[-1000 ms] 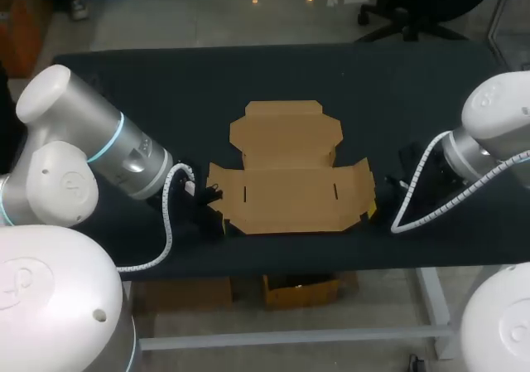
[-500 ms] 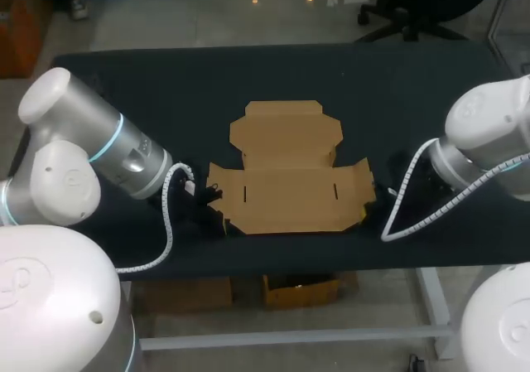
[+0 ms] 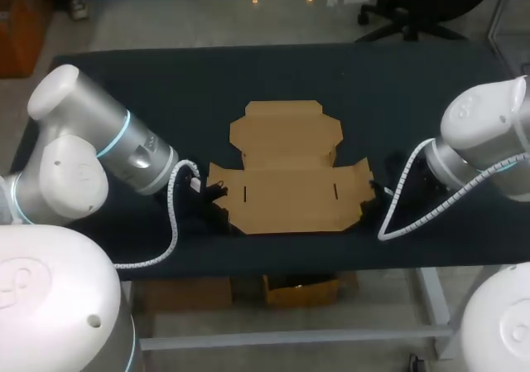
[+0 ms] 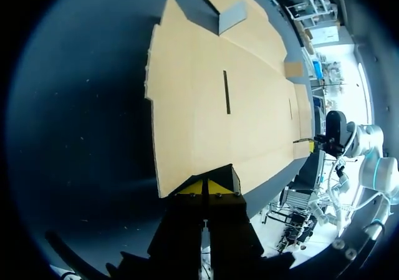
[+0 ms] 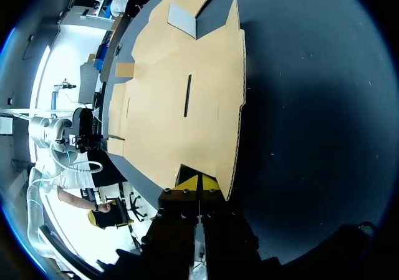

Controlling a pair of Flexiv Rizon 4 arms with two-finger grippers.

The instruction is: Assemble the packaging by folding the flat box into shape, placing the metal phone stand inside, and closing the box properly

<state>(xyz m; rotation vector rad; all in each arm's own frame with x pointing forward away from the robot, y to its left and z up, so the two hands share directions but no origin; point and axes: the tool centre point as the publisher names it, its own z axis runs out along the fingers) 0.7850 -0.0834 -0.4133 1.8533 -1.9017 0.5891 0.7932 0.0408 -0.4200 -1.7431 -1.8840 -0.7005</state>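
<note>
Nearest in the wrist views, find the left gripper point(image 4: 209, 187) and the right gripper point(image 5: 199, 184), each with yellow tips pressed together and touching the near edge of the flat brown cardboard box point(image 4: 237, 105) at its front corners. From overhead, lose both sets of fingers in shadow against the black table point(image 3: 166, 82), yet see the whole box lying unfolded mid-table. Farthest off, only from the wrists, make out a grey upright piece point(image 4: 232, 17) on the back panel, too unclear to name.
</note>
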